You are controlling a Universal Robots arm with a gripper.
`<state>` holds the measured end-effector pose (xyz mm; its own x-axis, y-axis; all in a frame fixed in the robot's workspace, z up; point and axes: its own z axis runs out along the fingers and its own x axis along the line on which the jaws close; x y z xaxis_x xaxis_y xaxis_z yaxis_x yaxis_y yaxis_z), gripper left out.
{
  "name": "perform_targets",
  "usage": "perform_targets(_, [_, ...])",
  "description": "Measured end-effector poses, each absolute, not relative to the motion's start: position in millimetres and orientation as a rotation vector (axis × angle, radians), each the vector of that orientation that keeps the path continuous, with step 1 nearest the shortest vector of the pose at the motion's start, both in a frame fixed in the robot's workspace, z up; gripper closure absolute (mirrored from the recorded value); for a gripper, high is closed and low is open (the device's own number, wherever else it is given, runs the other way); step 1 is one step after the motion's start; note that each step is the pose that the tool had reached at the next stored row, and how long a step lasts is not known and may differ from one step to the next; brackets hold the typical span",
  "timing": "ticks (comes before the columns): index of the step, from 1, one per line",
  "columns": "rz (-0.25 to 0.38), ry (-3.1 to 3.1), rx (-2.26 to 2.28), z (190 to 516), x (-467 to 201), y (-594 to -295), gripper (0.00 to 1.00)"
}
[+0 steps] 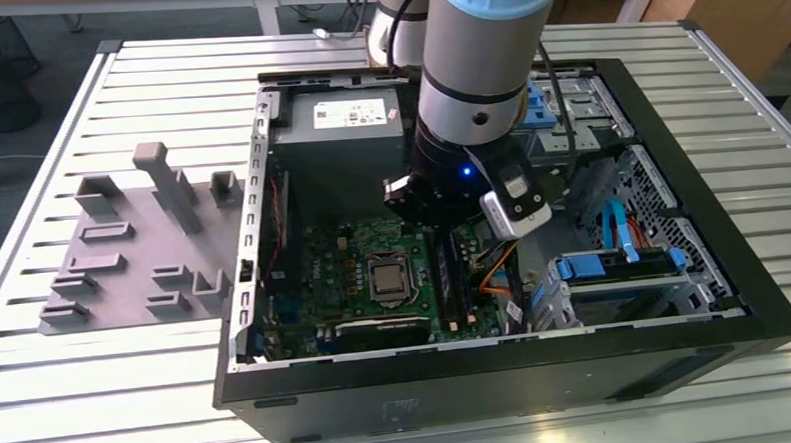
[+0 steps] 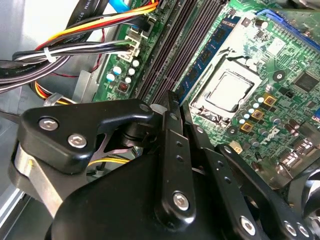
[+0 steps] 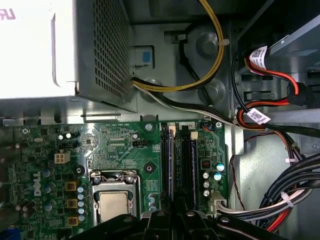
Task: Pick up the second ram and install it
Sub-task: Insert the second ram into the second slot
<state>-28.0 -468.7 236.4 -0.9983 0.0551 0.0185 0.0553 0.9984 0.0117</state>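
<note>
Jaws just above seated second ram (image 3: 169, 160)

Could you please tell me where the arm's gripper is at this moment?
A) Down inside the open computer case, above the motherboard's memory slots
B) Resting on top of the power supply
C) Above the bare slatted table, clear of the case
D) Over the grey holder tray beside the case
A: in the exterior view the gripper reaches inside the computer case, and in the second wrist view it hangs just above the memory slots beside the processor socket.
</note>
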Motion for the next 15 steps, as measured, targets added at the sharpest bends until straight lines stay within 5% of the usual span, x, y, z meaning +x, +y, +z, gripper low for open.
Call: perform_targets(15, [-0.019,-3.123,-0.060,227.6,-27.6,-472.8,0.86])
